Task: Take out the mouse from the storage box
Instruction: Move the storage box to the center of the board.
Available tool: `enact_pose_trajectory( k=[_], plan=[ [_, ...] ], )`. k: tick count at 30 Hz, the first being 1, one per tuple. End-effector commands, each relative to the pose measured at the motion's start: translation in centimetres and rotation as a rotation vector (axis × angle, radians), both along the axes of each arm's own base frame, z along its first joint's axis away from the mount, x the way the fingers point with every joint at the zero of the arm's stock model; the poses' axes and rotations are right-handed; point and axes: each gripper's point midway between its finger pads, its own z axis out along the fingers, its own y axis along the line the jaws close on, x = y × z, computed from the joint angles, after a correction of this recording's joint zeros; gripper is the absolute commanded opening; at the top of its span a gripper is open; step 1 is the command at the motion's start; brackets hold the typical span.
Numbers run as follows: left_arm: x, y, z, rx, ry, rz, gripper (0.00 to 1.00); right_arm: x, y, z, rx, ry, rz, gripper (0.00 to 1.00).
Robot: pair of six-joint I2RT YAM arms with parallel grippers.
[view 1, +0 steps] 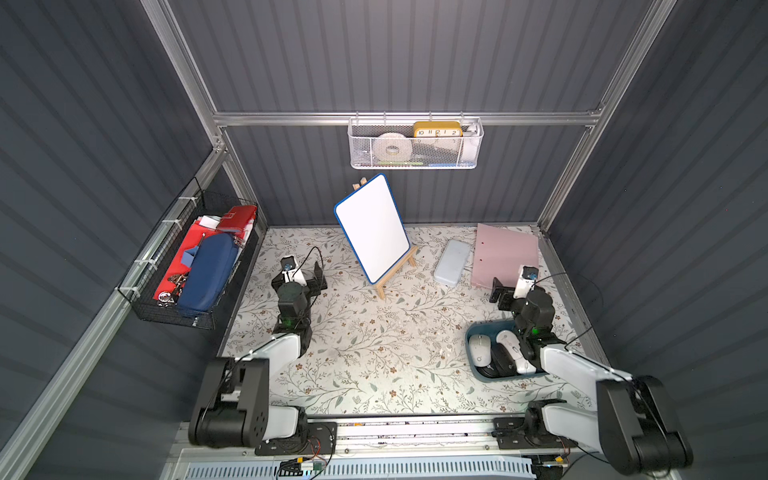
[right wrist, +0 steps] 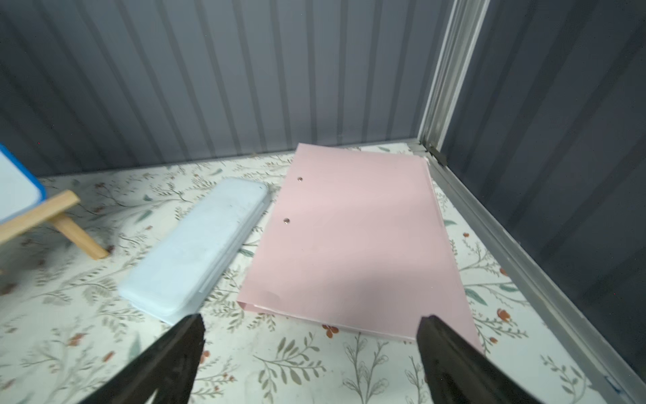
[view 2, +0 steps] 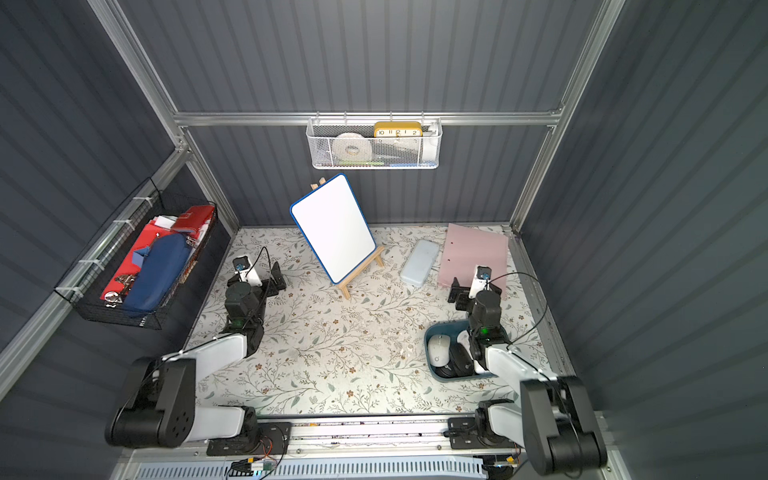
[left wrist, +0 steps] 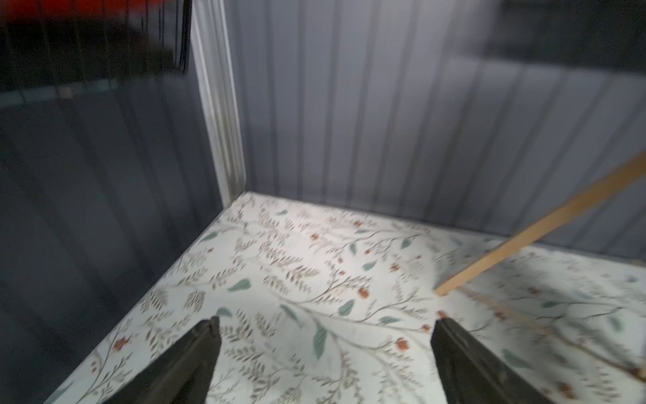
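Observation:
The storage box (view 1: 473, 332) (view 2: 430, 335), a shallow teal-blue tub, sits at the table's right front in both top views. Inside lie a white mouse (view 1: 479, 347) (view 2: 437, 351), a black mouse (view 1: 501, 362) and another white mouse (view 1: 513, 348). My right forearm crosses over the box's right side and hides part of it. My right gripper (view 1: 517, 284) (right wrist: 313, 320) hangs open and empty beyond the box, over the near edge of a pink folder (right wrist: 349, 238). My left gripper (view 1: 301, 272) (left wrist: 327, 321) is open and empty over bare table at the left, far from the box.
A blue-framed whiteboard on a wooden easel (view 1: 372, 228) stands mid-back. A pale blue case (view 1: 452, 262) lies beside the pink folder (view 1: 505, 253). A white mesh basket (view 1: 415, 145) hangs on the back wall. A black wire basket (view 1: 195, 266) hangs on the left wall.

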Motion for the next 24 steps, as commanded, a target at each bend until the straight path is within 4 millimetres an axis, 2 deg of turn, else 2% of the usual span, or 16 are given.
enact_pose_trajectory(
  k=[1,4,6,9,10,13,16,19,22,24],
  plan=[
    [-2.2,-0.1,2.8,-0.098,-0.048,0.000,0.99,-1.4,1.9,3.6,0.100,0.047,0.063,0.99],
    [-3.5,-0.1,4.7,-0.330,-0.068,-0.005,1.00,-3.0,2.2,7.8,0.262,0.013,0.051,0.99],
    [-3.9,0.1,4.2,-0.477,0.002,0.032,0.99,-4.4,1.4,9.1,0.383,0.026,-0.017,0.99],
    [-4.6,0.2,3.2,-0.605,0.125,0.082,0.99,-7.6,-1.6,7.0,0.591,0.106,-0.268,0.99],
    [-5.1,0.4,2.7,-0.630,0.164,0.111,0.99,-8.0,-1.6,6.5,0.611,0.117,-0.269,0.99],
    [-6.4,0.6,2.0,-0.652,0.213,0.139,1.00,-8.6,0.2,4.8,0.602,0.211,-0.169,0.99],
    [-7.7,0.8,0.6,-0.694,0.273,0.173,0.99,-10.0,2.0,2.7,0.590,0.429,-0.127,0.99],
    [-7.8,-1.7,0.3,-0.591,0.337,0.011,1.00,-11.3,4.0,1.4,0.541,0.611,-0.095,0.99],
    [-7.9,-3.5,-1.1,-0.599,0.420,-0.079,0.99,-12.5,6.1,0.4,0.387,0.686,-0.080,0.99],
    [-8.2,-5.5,-2.3,-0.626,0.475,-0.160,0.99,-13.2,7.6,-0.3,0.344,0.728,-0.049,0.99]
  ],
)
